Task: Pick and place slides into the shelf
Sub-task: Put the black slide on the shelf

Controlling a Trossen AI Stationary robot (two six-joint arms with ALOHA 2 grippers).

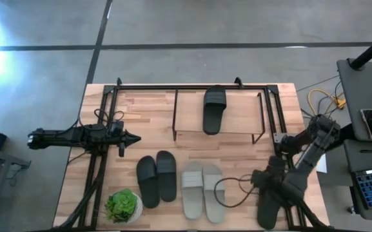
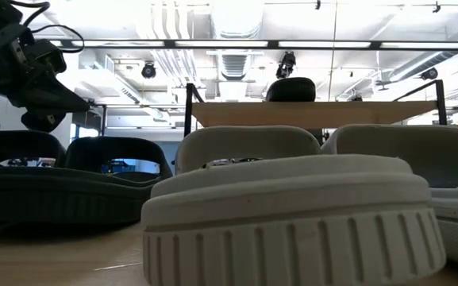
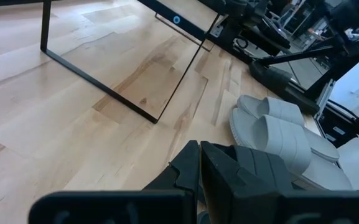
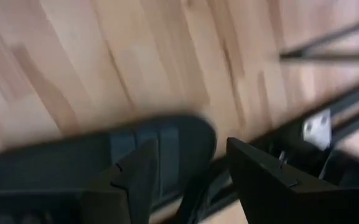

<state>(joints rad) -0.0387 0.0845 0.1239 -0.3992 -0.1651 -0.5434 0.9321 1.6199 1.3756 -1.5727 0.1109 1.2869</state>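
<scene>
Wooden tabletop (image 1: 140, 122) carries the work. At its near right corner a dark slide (image 1: 269, 211) lies with its long axis running toward the near edge, and the right gripper (image 1: 271, 182) hovers over it with its jaws partly open, the sandal between them but not visibly gripped. The shelf (image 1: 192, 119) stands toward the far edge with one dark slide on top (image 1: 215, 109) and bare board either side. Black pair (image 1: 156, 178) and light grey pair (image 1: 202, 191) sit near the front edge. The left gripper (image 1: 131, 136), closed and empty, waits by the left edge.
</scene>
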